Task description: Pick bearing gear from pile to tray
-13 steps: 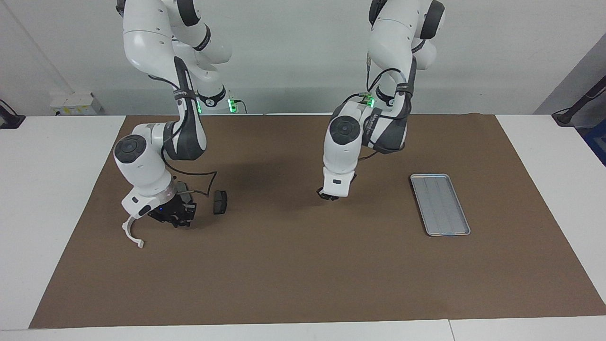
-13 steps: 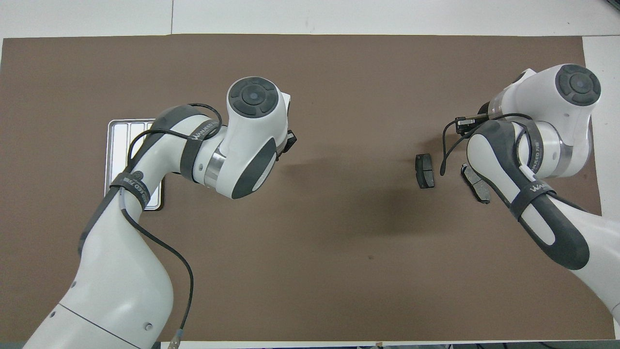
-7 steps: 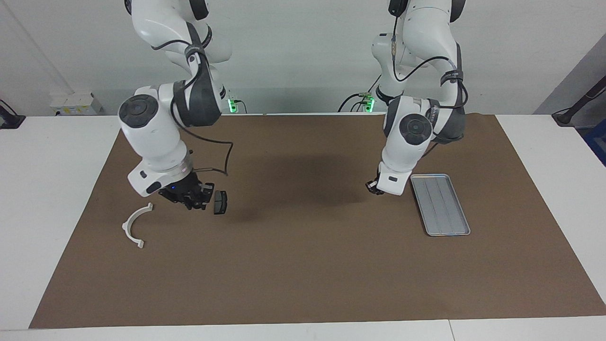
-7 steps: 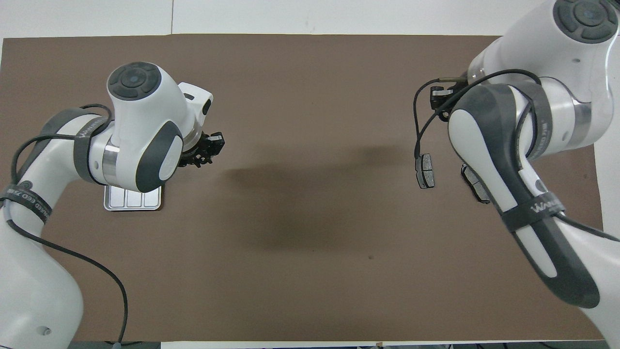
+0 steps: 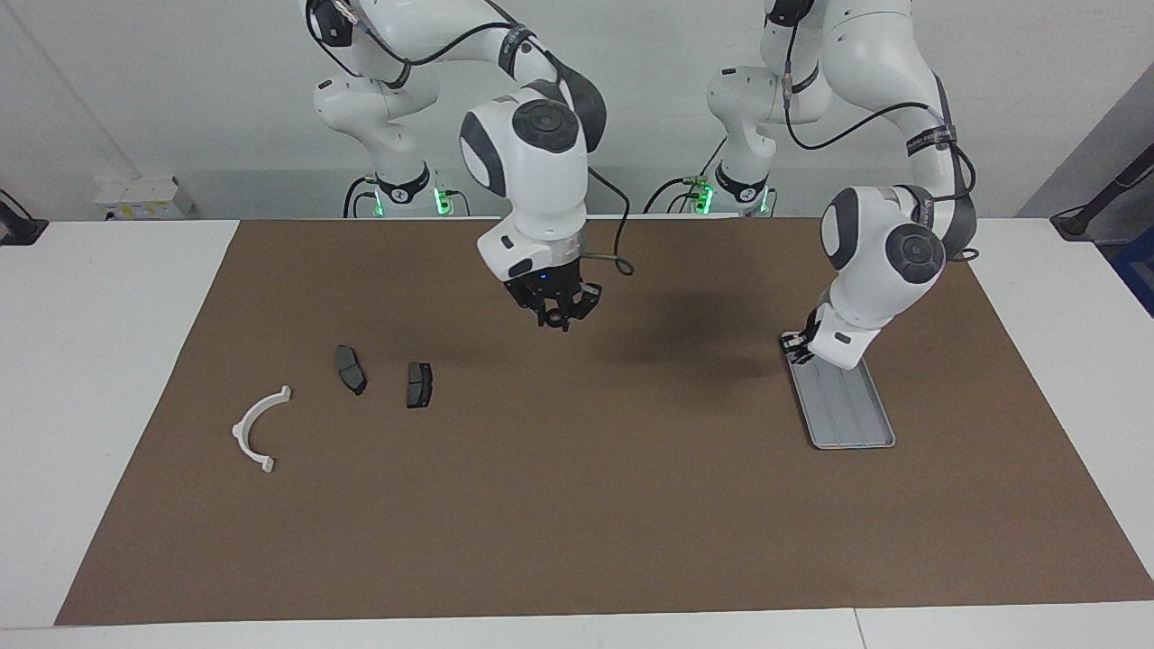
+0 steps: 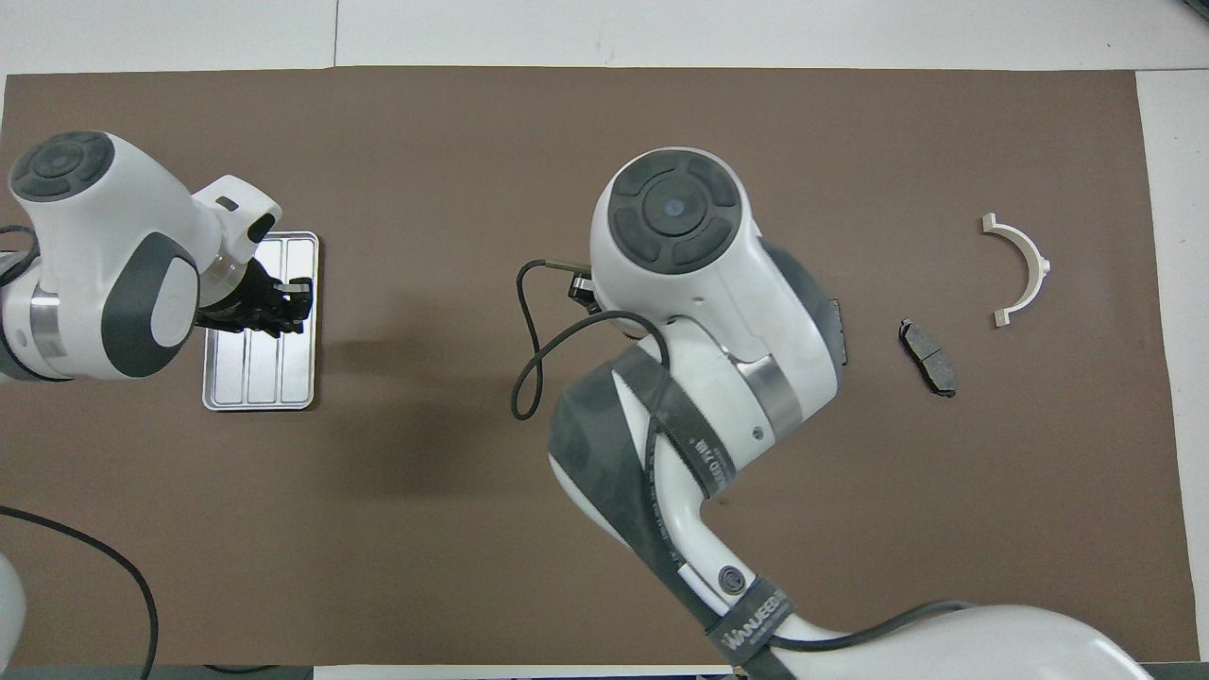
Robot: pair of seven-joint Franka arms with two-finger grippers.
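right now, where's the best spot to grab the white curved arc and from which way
Judging by its pose, take the white arc from straight above, fingers closing across the thin band at mid-curve. It lies flat on the mat, apart from the two brake pads, so nothing crowds it. The flared end tabs look less even to pinch.

A brown mat covers a white table before a pale wall.
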